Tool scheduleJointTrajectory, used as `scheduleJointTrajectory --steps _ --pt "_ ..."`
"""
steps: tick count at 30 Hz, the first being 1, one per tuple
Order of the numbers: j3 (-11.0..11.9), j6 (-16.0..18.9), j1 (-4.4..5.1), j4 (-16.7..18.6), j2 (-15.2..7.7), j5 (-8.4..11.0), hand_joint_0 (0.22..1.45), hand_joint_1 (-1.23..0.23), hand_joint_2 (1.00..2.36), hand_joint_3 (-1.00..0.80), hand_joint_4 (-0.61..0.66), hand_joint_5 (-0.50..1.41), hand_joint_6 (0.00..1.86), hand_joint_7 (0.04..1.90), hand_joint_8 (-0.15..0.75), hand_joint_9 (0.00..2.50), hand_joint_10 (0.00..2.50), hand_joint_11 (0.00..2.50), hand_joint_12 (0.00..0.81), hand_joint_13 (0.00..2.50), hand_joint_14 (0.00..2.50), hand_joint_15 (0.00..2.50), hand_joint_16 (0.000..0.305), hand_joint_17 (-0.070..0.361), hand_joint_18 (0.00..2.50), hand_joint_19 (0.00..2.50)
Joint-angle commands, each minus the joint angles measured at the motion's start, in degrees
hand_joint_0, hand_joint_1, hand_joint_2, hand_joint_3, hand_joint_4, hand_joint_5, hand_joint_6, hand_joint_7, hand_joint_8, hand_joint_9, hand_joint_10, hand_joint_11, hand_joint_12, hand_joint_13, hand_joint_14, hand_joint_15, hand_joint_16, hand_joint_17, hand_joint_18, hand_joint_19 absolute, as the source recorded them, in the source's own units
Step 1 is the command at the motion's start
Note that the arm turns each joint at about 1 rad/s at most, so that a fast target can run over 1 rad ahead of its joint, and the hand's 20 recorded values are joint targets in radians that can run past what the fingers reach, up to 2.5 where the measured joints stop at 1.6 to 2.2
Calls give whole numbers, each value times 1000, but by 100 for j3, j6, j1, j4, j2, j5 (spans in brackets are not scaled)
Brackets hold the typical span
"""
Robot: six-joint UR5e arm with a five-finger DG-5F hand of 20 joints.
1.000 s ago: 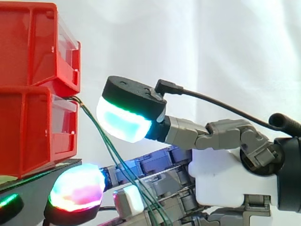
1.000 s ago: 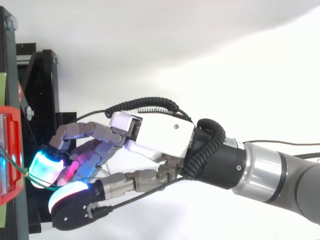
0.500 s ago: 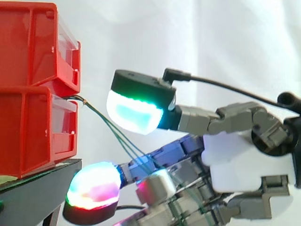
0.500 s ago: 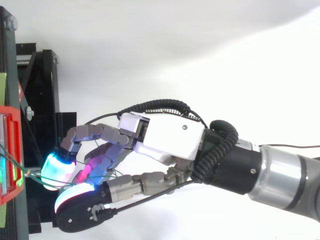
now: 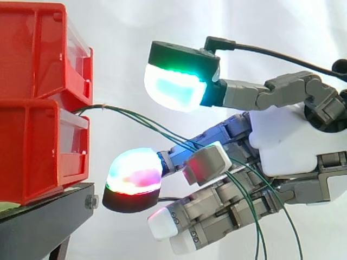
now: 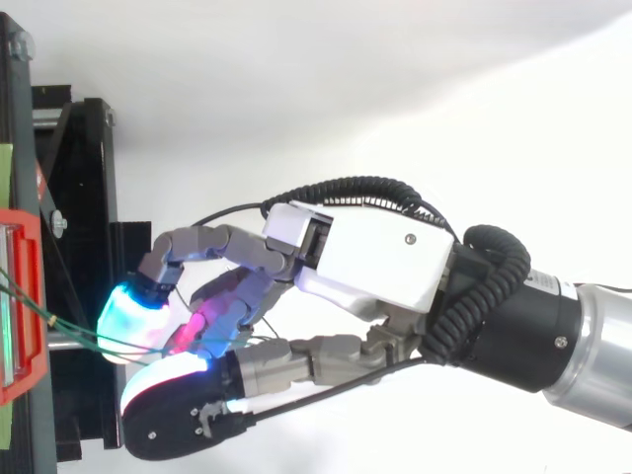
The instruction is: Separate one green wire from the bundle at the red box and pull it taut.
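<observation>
Compared with a second ago, the hand (image 5: 282, 141) is drawn back from the red box (image 5: 32, 146), so the green wires (image 5: 142, 120) now slope down loosely from the box's front lip across the curled fingers. Several strands, not one alone, appear to be hooked there, so separation is judged unfinished and tautness is not yet reached. The box's edge and the black stand (image 5: 49, 216) are cleared by the glowing pads, and open room is left to the right for further pulling.
</observation>
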Motion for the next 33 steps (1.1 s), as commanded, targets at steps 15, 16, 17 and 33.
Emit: scheduleJointTrajectory --steps 15,16,17,33 --pt "192 -104 -26 -572 -6 51 585 -633 1000 -500 290 -157 503 1040 341 1063 16 1168 435 832 10 327 47 106 577 315" --pt "192 -104 -17 -581 -6 51 585 -632 1000 -500 297 -157 503 1039 343 1062 17 1164 436 831 10 332 47 106 578 314" --pt "192 -95 -8 -581 -15 69 585 -631 1000 -500 296 -157 503 1039 343 1061 16 1162 436 832 9 325 47 106 578 314" --pt "684 151 -43 -1029 -305 -2 585 -621 1000 -500 302 -152 504 1065 345 1056 16 1167 437 824 10 332 47 106 572 326"
